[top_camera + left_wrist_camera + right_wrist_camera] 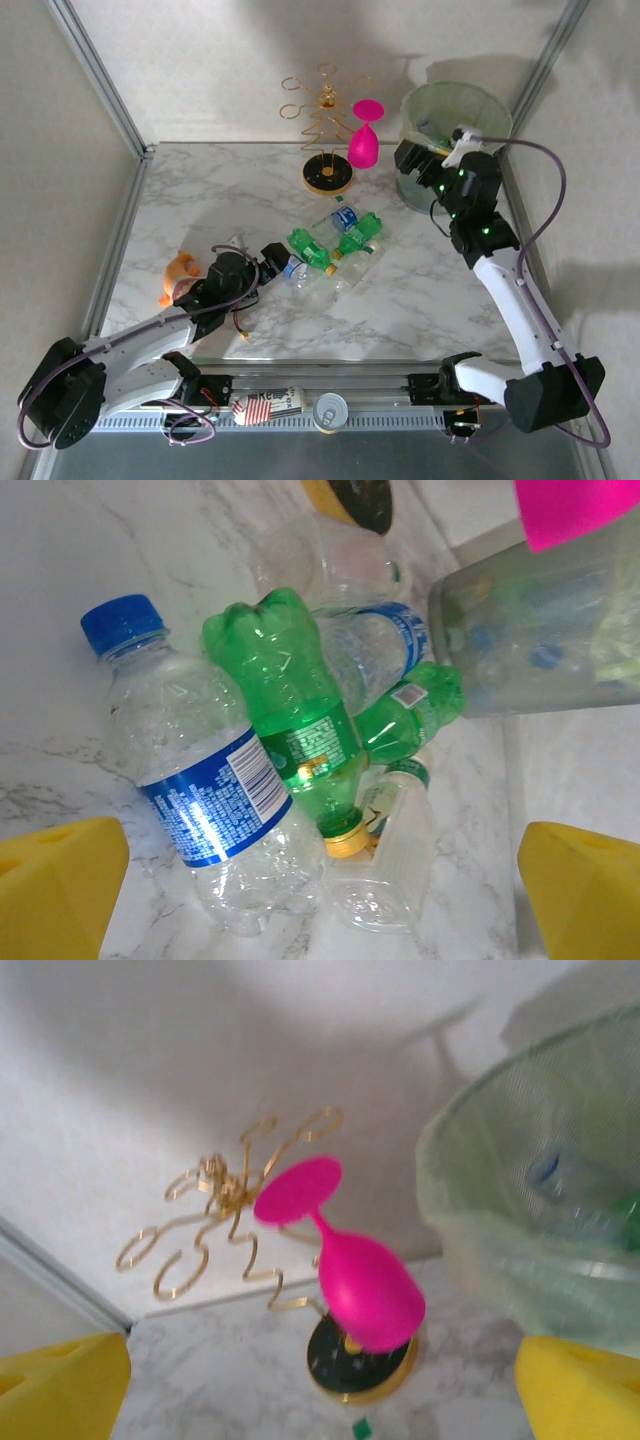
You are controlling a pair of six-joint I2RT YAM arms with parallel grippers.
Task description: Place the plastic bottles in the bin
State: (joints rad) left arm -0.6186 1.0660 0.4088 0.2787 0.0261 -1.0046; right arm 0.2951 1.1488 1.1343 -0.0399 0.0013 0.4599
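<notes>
Well, from above, my left gripper sits low over the marble with its jaws spread wide and nothing between them. It is nosed up to the heap of plastic bottles just ahead, lined up, I judge, to take the nearest one. My right gripper, equally wide and empty, hangs close by the rim of the bin, which lies to its right; that looks to me like the spot where a bottle gets let go. A pink wine glass, hung upside down on a gold rack, stands to its left and is not mine to move. Through the left wrist camera, my yellow pads frame the pile. A clear bottle with a blue cap lies closest, toward my left pad. A green bottle rests against it, yellow cap toward me, and a small clear bottle lies beside that. They overlap, so I'd go for the blue-capped one, since it sits on the outside of the heap. Beyond the pile the bin shows, with bottles already inside. Through the right wrist camera, my fingertips stand apart on nothing. The bin's bagged wall is ahead and to the right, with blue and green shapes dim through the bag, and the glass is straight ahead.
</notes>
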